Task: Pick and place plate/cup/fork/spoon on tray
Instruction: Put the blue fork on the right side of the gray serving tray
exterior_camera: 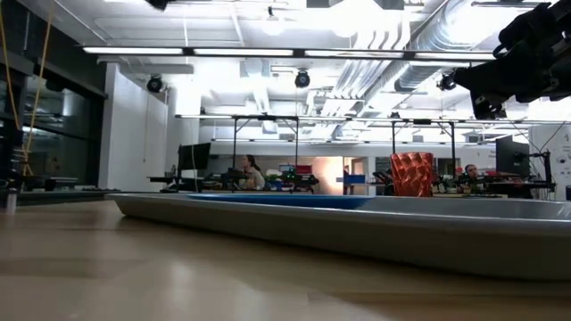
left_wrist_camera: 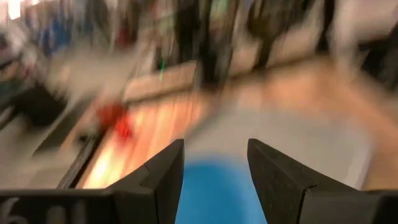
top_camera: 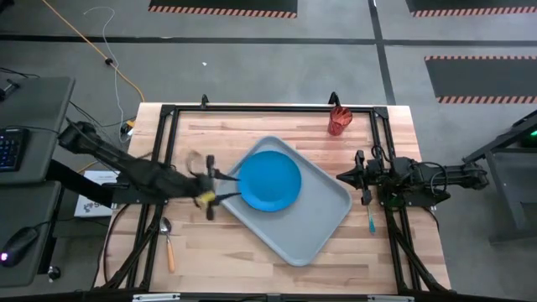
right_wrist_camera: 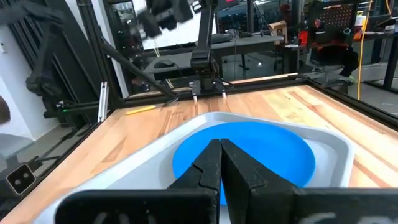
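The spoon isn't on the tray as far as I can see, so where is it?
In the high view the spoon lies on the bare table near its front left corner, left of the tray and just below the left arm.

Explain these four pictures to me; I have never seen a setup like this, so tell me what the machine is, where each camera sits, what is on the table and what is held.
This is a robot with two dark arms at a wooden table. One camera looks straight down, one sits at table-top height, and one rides on each wrist.

On the table lies a pale grey tray with a blue plate on it. A red-orange cup stands near the far edge. An orange-handled spoon lies off the tray on the left side, and a teal-handled fork on the right.

The left gripper is open at the plate's edge, holding nothing. The right gripper is shut and empty, beside the tray.
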